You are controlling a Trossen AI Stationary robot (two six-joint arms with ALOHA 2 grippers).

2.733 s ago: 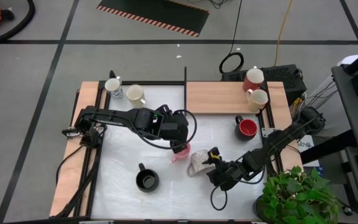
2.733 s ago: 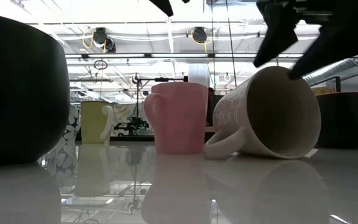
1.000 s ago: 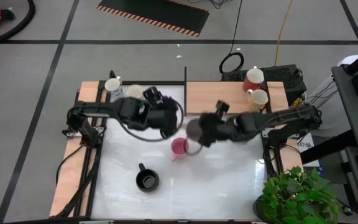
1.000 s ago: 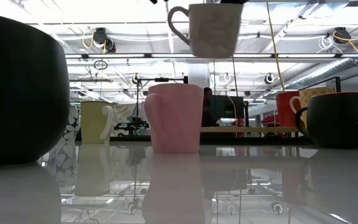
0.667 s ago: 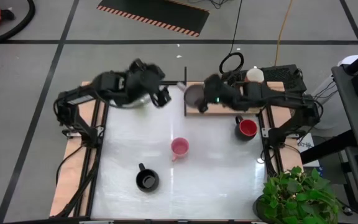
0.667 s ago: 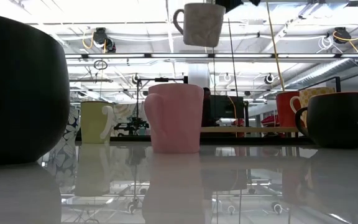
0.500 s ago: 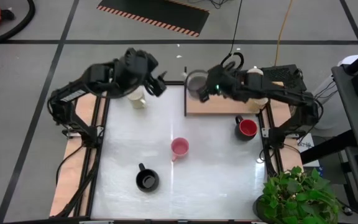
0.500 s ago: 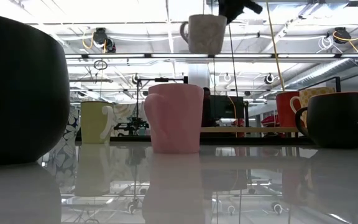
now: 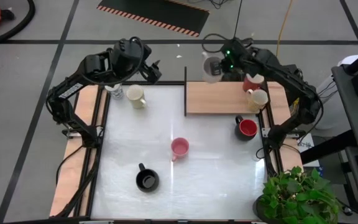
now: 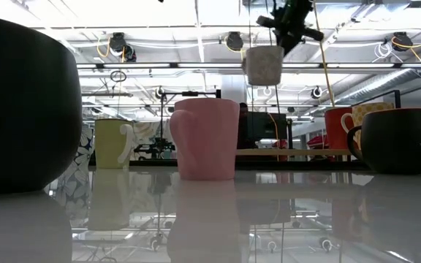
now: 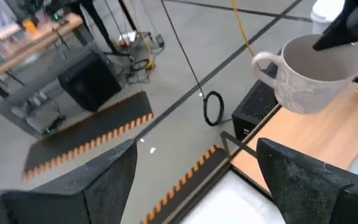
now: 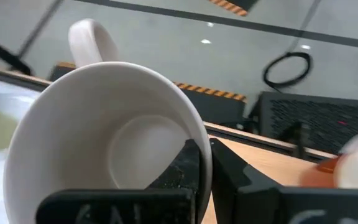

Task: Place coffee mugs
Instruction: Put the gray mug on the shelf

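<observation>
My right gripper [image 9: 219,67] hangs at the upper centre of the high view, fingers pinching the rim of a cream embossed ceramic mug [image 9: 211,68], held in the air above the back edge of the wooden board [image 9: 222,98]. My left gripper [image 9: 151,70] sits at the upper left, fingers spread with nothing between them. On the white table [image 9: 197,180] stand a pink mug [image 9: 179,148] at centre and a black mug [image 9: 146,180] at lower left.
</observation>
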